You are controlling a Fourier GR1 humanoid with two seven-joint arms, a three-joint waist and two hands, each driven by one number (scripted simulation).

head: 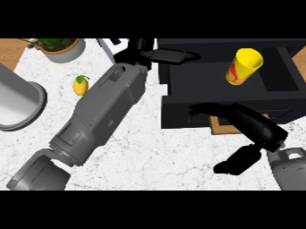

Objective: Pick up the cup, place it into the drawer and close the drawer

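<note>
The yellow cup point(245, 65) with a red mark leans tilted inside the open black drawer point(182, 89), and no hand touches it. My left hand point(157, 55) reaches far across the counter, with its straight fingers lying over the drawer's back left corner. At the drawer's front wall my right hand point(251, 126) is open, its fingers stretched left along the front above a wooden handle point(223, 126). The right thumb hangs below, off the drawer.
A large grey cylinder point(9, 99) stands at the left edge of the white marble counter point(149, 152). A potted plant point(63, 47) sits at the back left, and a small yellow fruit point(81, 85) lies beside my left forearm.
</note>
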